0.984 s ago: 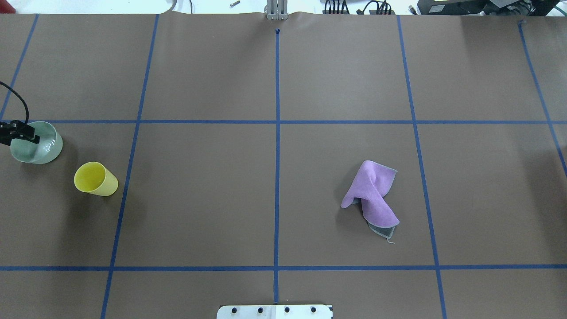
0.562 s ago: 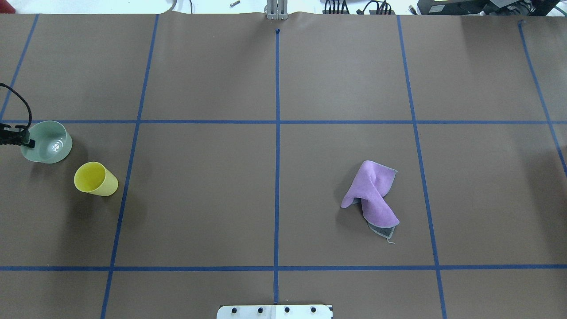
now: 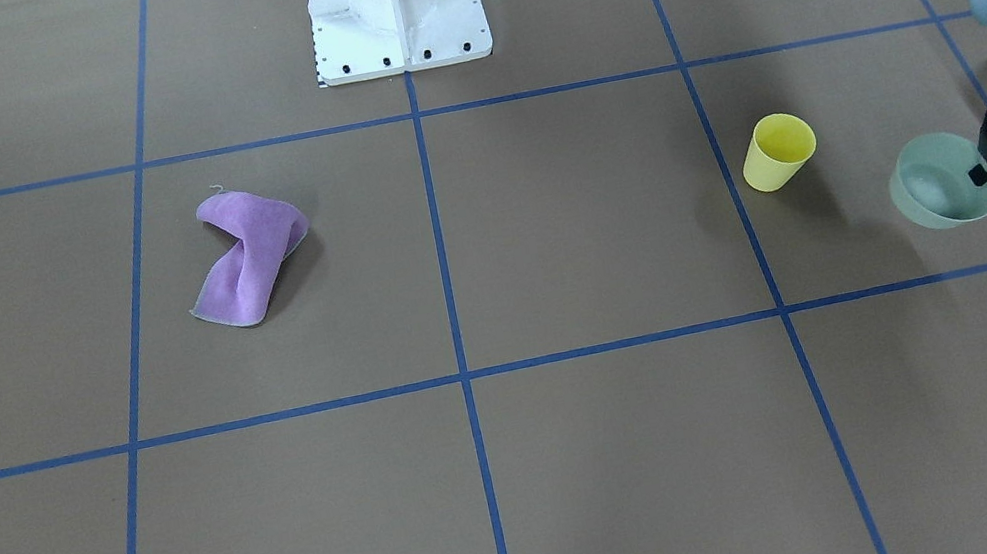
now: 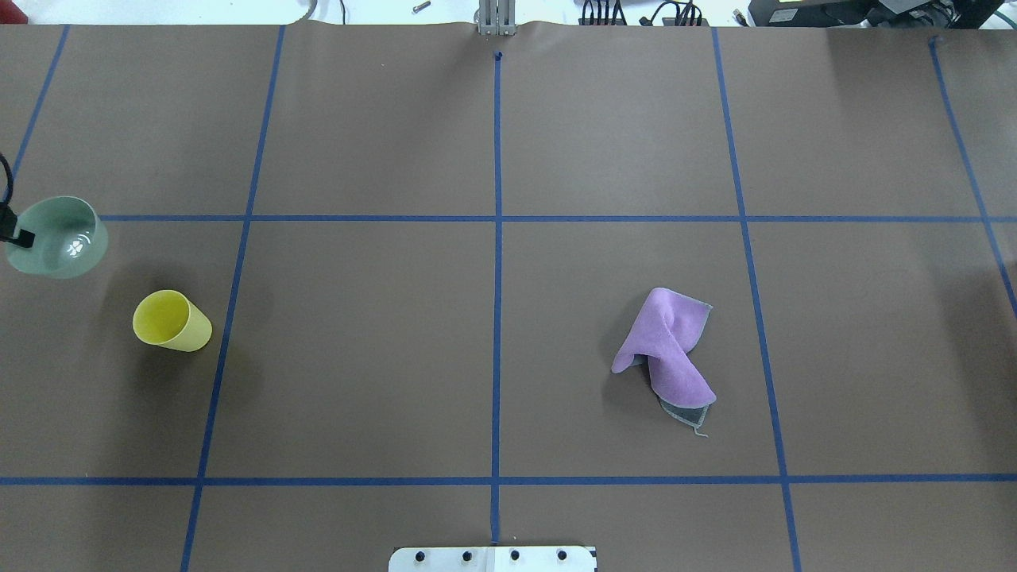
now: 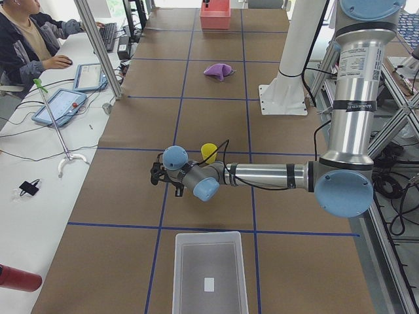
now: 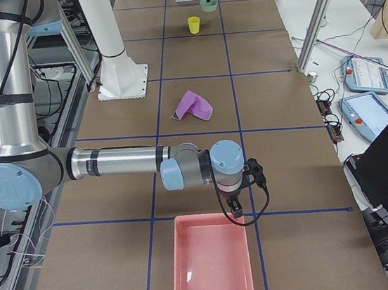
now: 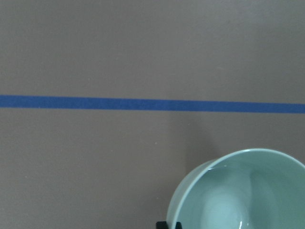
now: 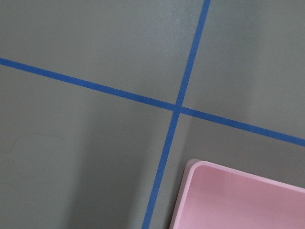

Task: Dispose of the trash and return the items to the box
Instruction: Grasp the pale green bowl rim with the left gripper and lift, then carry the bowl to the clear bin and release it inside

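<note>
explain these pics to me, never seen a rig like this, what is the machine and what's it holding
Two robot arms with two-finger grippers work at a table. One picture looks down from behind the robot, one faces it, two look along the table from its ends, and two come from wrist cameras. On the table are a yellow cup and a purple cloth; a white tub and a pink bin sit at its ends. The left gripper pinches a green bowl by its rim. The right gripper hangs by the bin.
</note>
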